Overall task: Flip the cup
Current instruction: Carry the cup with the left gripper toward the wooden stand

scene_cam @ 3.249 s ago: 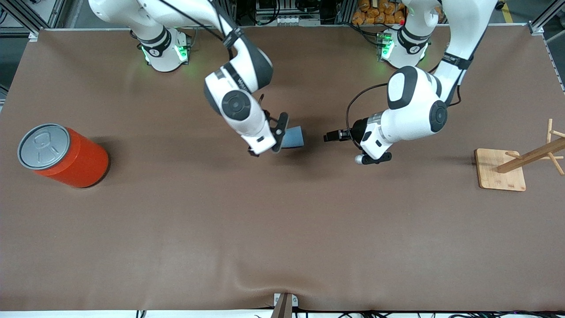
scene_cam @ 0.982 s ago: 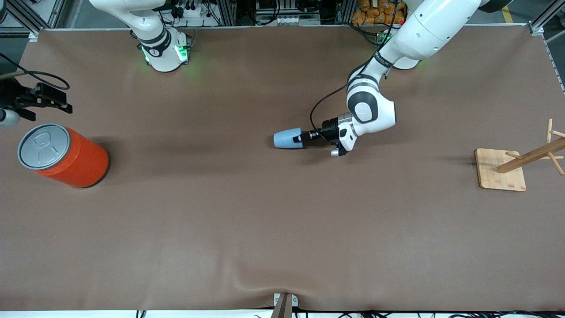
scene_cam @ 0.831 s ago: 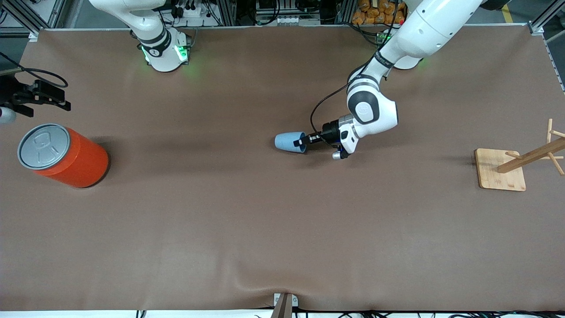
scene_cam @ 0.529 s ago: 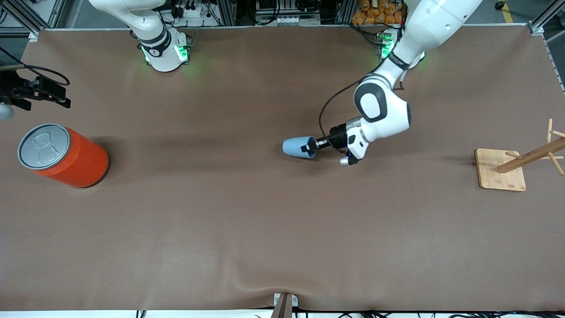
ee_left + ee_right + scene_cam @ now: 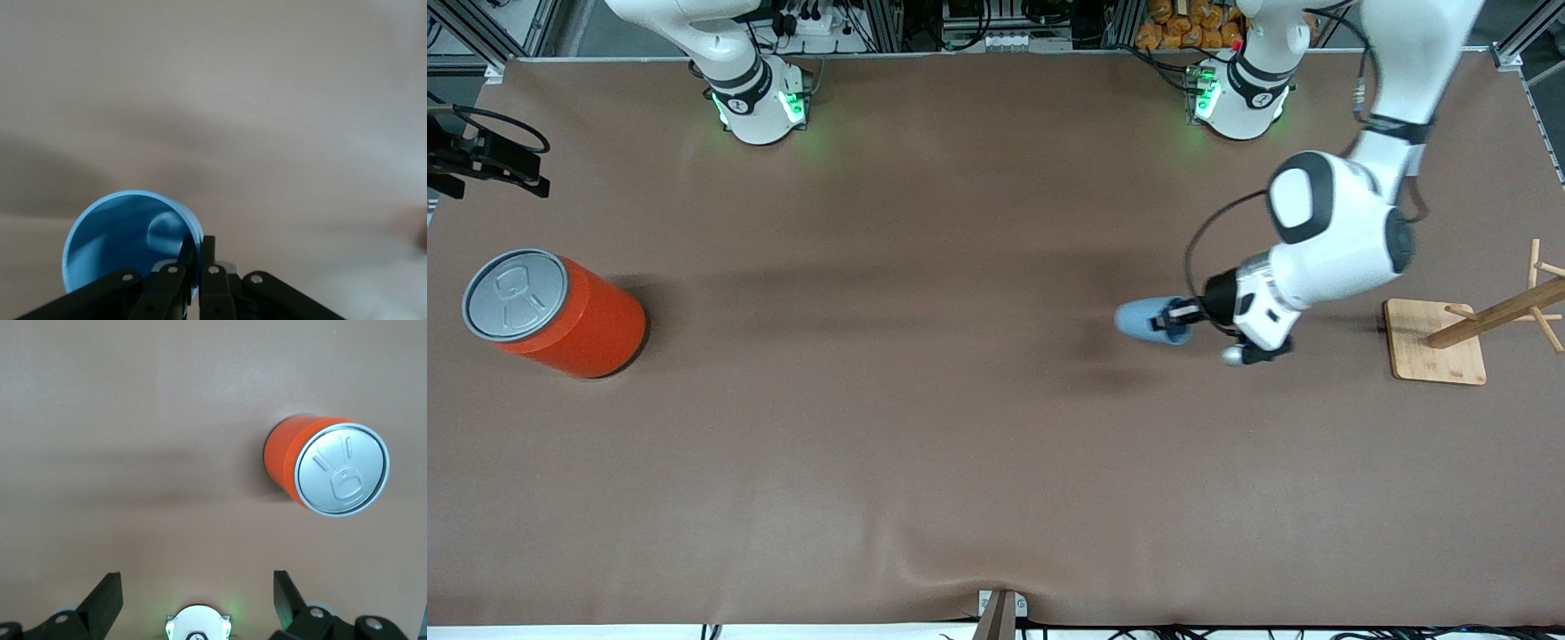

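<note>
The light-blue cup [image 5: 1149, 319] is held on its side in the air over the table, toward the left arm's end. My left gripper [image 5: 1176, 316] is shut on its rim, one finger inside and one outside. In the left wrist view the cup [image 5: 120, 233] shows its darker blue inside, with my left gripper [image 5: 198, 257] pinching the rim wall. My right gripper [image 5: 494, 164] is open and empty, up at the right arm's end of the table, waiting. Its open fingers [image 5: 107, 593] show in the right wrist view.
A large orange can [image 5: 556, 311] with a grey lid stands at the right arm's end; it also shows in the right wrist view [image 5: 327, 470]. A wooden rack on a square base [image 5: 1436, 342] stands at the left arm's end, beside the left gripper.
My left gripper took the cup by its rim and carried it toward the wooden rack. My right arm drew back from the cup to the table's end.
</note>
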